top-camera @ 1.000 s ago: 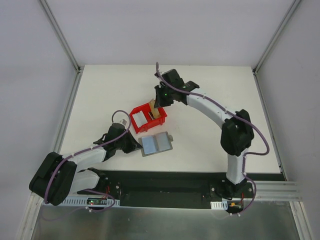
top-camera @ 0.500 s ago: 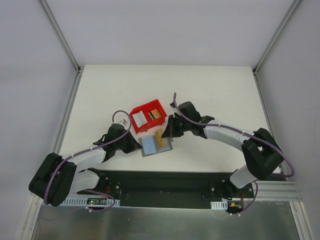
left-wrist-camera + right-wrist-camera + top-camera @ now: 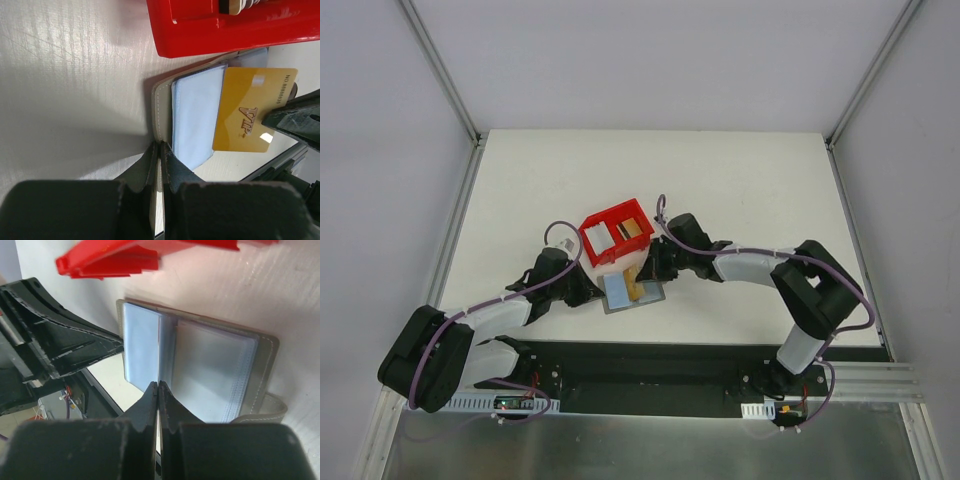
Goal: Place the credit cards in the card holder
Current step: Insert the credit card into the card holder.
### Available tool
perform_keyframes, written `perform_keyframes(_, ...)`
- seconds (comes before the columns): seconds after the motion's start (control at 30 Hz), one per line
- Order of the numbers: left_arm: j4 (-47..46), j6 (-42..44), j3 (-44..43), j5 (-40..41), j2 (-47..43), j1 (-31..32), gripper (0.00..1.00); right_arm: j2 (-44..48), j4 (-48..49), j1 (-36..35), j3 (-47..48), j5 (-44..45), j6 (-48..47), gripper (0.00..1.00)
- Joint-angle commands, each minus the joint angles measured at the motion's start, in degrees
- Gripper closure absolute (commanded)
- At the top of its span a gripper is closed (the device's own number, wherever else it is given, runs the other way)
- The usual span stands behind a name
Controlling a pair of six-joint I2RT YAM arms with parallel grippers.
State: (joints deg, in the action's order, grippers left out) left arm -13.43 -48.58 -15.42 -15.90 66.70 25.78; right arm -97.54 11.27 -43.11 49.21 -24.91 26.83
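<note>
Gold card [image 3: 252,110], pinched in the clenched right gripper [image 3: 158,386], hangs over the clear sleeves of the open card holder [image 3: 618,294], which lies on the table [image 3: 740,190] close to its near edge, left of centre. The left gripper [image 3: 159,149] is clamped on the holder's cover at its left side. Just behind stands the red bin [image 3: 616,246] with other cards [image 3: 632,227] inside.
</note>
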Motion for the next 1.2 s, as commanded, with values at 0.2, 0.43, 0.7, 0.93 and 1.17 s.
perform_keyframes(0.2,4.5,1.5,1.6,1.0,1.4,-0.3,1.0,0.7,4.1,0.5,-3.2,-0.5,0.2,1.0)
perform_keyframes(0.43,4.6,1.5,1.6,1.0,1.1,-0.3,1.0,1.1,4.7,1.5,-5.0,0.6,0.3,0.99)
perform_keyframes(0.7,4.6,1.3,1.6,1.0,1.0,-0.4,1.0,1.5,5.6,2.0,-5.6,1.3,1.1,1.0)
perform_keyframes(0.93,4.7,1.3,1.4,1.0,1.2,-0.4,1.0,0.0,7.0,1.8,-6.1,-0.1,2.1,1.0)
perform_keyframes(1.17,4.6,1.3,1.6,1.3,1.2,-0.3,1.0,-1.3,8.1,0.9,-6.2,-1.5,1.9,1.0)
